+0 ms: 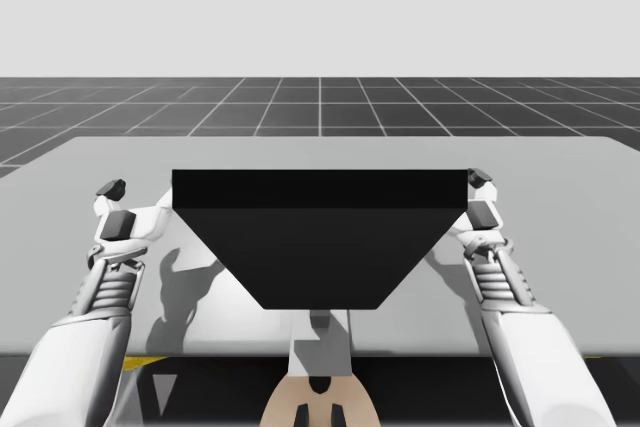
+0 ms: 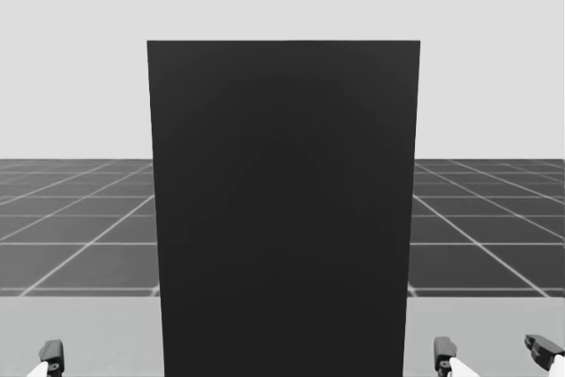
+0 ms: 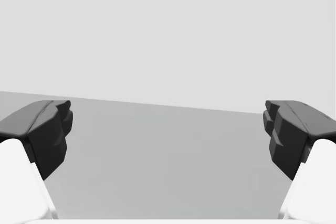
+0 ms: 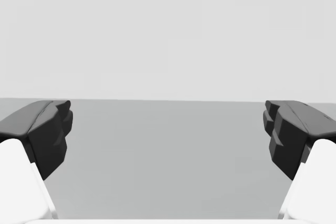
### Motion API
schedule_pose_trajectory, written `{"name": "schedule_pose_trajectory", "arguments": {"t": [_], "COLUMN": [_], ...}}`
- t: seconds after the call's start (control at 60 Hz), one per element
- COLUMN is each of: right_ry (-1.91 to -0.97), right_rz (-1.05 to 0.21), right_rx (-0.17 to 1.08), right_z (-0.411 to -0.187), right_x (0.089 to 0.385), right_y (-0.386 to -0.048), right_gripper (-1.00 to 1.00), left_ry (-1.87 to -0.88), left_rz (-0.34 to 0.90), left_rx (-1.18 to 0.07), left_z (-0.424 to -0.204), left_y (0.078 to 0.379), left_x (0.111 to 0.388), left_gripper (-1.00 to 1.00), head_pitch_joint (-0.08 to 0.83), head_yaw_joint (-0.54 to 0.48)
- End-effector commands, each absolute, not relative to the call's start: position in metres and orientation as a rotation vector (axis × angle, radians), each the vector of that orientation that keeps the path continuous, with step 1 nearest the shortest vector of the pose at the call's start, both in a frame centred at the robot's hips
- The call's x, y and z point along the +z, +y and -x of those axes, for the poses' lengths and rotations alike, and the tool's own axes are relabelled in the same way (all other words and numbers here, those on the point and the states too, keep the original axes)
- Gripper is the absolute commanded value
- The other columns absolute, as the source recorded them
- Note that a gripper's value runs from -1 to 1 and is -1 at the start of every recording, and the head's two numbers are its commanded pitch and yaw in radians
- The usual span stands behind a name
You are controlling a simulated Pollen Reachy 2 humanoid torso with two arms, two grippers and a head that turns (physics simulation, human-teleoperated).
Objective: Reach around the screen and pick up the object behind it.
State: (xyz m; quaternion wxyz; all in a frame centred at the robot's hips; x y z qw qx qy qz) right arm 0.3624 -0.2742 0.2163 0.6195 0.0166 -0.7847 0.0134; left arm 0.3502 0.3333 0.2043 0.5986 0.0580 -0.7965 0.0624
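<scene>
Both flank the screen [image 1: 320, 247] — left hand [image 1: 114, 205], right hand [image 1: 482, 195] — jaws spread wide.

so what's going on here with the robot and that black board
A black screen stands in the middle of the table, in front of the robot. The left gripper and right gripper are at either side of it, both open and empty. Whatever is behind the screen is hidden; nothing is picked up yet.
</scene>
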Motion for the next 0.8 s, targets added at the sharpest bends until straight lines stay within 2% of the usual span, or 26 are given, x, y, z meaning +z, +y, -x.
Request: {"name": "schedule_pose_trajectory", "arguments": {"t": [0.017, 0.15, 0.25, 0.267, 0.317, 0.333, 0.367, 0.4, 0.5, 0.583, 0.733, 0.8], "right_ry": [-1.794, -1.793, -1.789, -1.771, -1.774, -1.773, -1.762, -1.792, -1.801, -1.808, -1.812, -1.786], "right_rz": [-0.007, -0.028, -0.116, -0.176, -0.203, -0.252, -0.294, -0.316, -0.409, -0.536, -0.625, -0.652], "right_rx": [0.026, 0.072, 0.138, 0.163, 0.188, 0.210, 0.224, 0.275, 0.358, 0.448, 0.560, 0.606], "right_z": [-0.359, -0.358, -0.355, -0.353, -0.352, -0.350, -0.350, -0.348, -0.340, -0.330, -0.319, -0.316], "right_x": [0.216, 0.217, 0.218, 0.219, 0.218, 0.218, 0.218, 0.215, 0.214, 0.218, 0.219, 0.217], "right_y": [-0.273, -0.272, -0.271, -0.270, -0.268, -0.266, -0.265, -0.261, -0.252, -0.245, -0.236, -0.233], "right_gripper": [-1.00, -1.00, -1.00, -1.00, -1.00, -1.00, -1.00, -1.00, -1.00, -1.00, -1.00, -1.00], "left_ry": [-1.847, -1.842, -1.805, -1.781, -1.764, -1.762, -1.764, -1.765, -1.777, -1.771, -1.755, -1.742], "left_rz": [-0.135, -0.128, -0.070, -0.044, 0.010, 0.058, 0.076, 0.128, 0.238, 0.319, 0.442, 0.488], "left_rx": [0.146, 0.131, 0.053, 0.013, -0.024, -0.075, -0.115, -0.182, -0.313, -0.410, -0.522, -0.571], "left_z": [-0.350, -0.350, -0.349, -0.349, -0.347, -0.345, -0.344, -0.339, -0.329, -0.321, -0.311, -0.307], "left_y": [0.333, 0.333, 0.333, 0.333, 0.333, 0.331, 0.330, 0.327, 0.320, 0.316, 0.311, 0.310], "left_x": [0.204, 0.204, 0.203, 0.203, 0.202, 0.202, 0.202, 0.204, 0.206, 0.206, 0.207, 0.206], "left_gripper": [-1.00, -1.00, -1.00, -1.00, -1.00, -1.00, -1.00, -1.00, -1.00, -1.00, -1.00, -1.00], "head_pitch_joint": [-0.007, -0.002, 0.003, 0.005, 0.007, 0.010, 0.012, 0.014, 0.018, 0.021, 0.026, 0.029], "head_yaw_joint": [0.00, 0.00, 0.00, 0.00, 0.00, 0.00, 0.00, 0.00, -0.01, -0.01, -0.01, -0.01]}}
